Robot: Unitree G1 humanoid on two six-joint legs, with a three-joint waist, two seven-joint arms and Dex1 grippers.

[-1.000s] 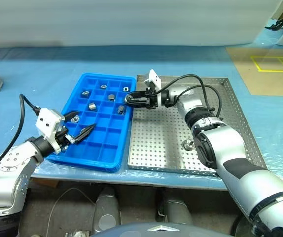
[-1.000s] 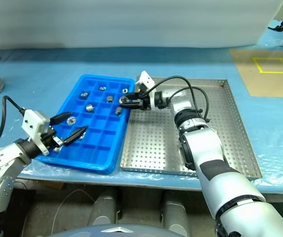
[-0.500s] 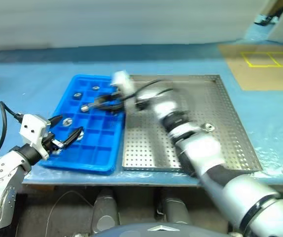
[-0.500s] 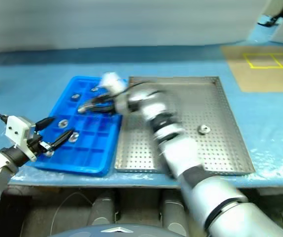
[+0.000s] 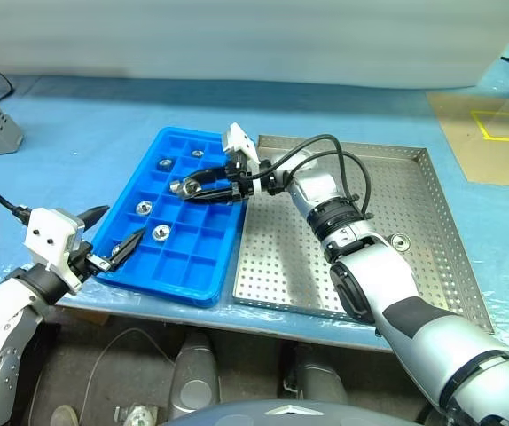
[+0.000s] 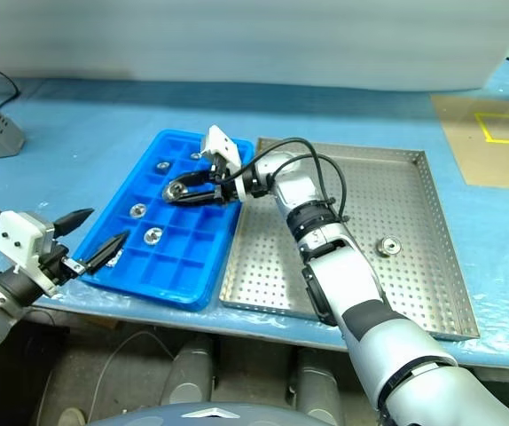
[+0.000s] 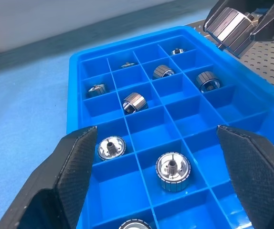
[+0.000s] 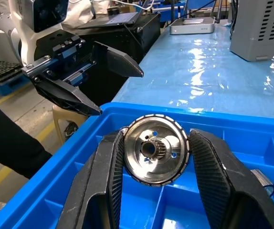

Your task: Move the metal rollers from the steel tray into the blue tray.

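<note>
Now the right claw (image 5: 184,188) sits over the middle of the blue tray (image 5: 203,282), clenched on one metal roller (image 8: 156,149); a second ago it was at the tray's edge next to the steel tray (image 5: 432,266), so the arm has reached further across to the robot's left. Whole picture also shifted, camera moved. Left claw (image 5: 113,238) hovers at the blue tray's near left corner, fingers spread wide, grasping nothing, much as before.

Other metal rollers (image 7: 173,171) already lie in separate compartments of the blue tray, one per cell. One roller (image 5: 400,241) is left on the steel tray, right side, well apart from the rest.

Hard to tell: which compartment the held roller is above. Right arm covers part of the steel tray's left half. Table (image 5: 77,124) is blue, cut off at the sides.
</note>
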